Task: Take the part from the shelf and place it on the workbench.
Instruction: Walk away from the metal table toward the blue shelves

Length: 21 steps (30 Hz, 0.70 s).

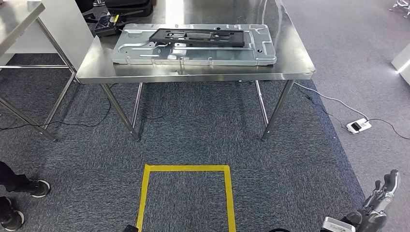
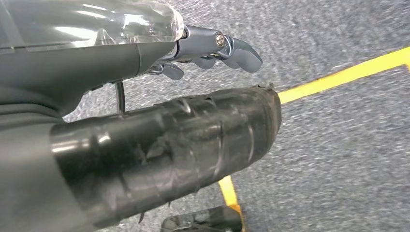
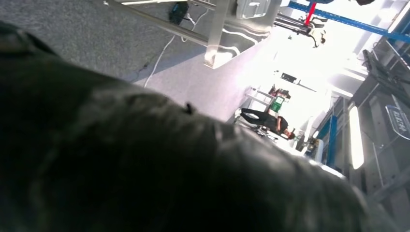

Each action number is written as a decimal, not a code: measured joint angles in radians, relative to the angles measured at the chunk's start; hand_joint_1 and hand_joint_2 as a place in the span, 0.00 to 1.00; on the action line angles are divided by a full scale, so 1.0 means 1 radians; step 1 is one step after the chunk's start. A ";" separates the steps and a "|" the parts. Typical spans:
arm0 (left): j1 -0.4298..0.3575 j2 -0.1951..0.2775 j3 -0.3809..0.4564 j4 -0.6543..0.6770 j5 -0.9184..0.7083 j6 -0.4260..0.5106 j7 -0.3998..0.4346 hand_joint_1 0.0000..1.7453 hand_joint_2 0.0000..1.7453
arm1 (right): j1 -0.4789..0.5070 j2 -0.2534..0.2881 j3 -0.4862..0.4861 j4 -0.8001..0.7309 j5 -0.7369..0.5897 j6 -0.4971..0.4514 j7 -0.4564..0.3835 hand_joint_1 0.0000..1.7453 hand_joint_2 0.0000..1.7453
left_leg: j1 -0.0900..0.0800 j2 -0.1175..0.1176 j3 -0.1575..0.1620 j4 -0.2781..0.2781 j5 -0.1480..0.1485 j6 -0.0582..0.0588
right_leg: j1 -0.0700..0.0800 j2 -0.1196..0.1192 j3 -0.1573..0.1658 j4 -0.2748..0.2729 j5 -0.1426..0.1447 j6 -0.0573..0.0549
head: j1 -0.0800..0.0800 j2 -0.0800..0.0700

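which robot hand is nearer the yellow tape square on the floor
Left. The left robot hand hangs right over the yellow tape square; the right robot hand hangs well off to its right.

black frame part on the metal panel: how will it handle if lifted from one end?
The black frame part is long, flat and full of cutouts, so probably light but may flex or sag. Resting on the smooth stamped metal panel, it could slide when nudged. Rolling looks unlikely.
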 joint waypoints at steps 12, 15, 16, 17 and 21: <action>-0.002 0.001 0.006 0.000 -0.001 0.002 -0.002 0.00 0.00 | 0.008 0.004 -0.022 0.000 -0.004 0.000 -0.014 0.00 0.00 | -0.005 0.007 0.097 -0.255 0.093 0.060 | -0.006 0.007 -0.098 0.231 -0.146 0.057 | 0.002 0.000; -0.002 0.001 0.007 0.000 -0.001 0.002 -0.002 0.00 0.00 | 0.009 0.004 -0.027 0.000 -0.004 0.000 -0.014 0.00 0.00 | -0.007 0.009 0.060 -0.247 0.117 0.058 | -0.006 0.007 -0.067 0.275 -0.130 0.059 | 0.002 0.000; -0.002 0.001 0.007 0.000 -0.001 0.002 -0.002 0.00 0.00 | 0.009 0.004 -0.028 0.000 -0.004 0.000 -0.014 0.00 0.00 | -0.007 0.009 0.049 -0.242 0.124 0.057 | -0.006 0.007 -0.023 0.222 -0.102 0.056 | 0.002 0.000; -0.002 0.000 0.007 0.000 -0.001 0.002 -0.002 0.00 0.00 | 0.008 0.004 -0.029 0.000 -0.005 0.000 -0.014 0.00 0.00 | -0.007 0.008 0.038 -0.237 0.129 0.054 | -0.005 0.007 0.029 0.148 -0.085 0.052 | 0.002 0.000; -0.002 0.000 0.007 0.000 -0.001 0.001 -0.002 0.00 0.00 | 0.009 0.004 -0.033 0.000 -0.007 0.000 -0.012 0.00 0.00 | -0.010 0.007 0.018 -0.228 0.152 0.033 | 0.006 0.008 0.118 -0.011 -0.089 0.033 | 0.001 0.000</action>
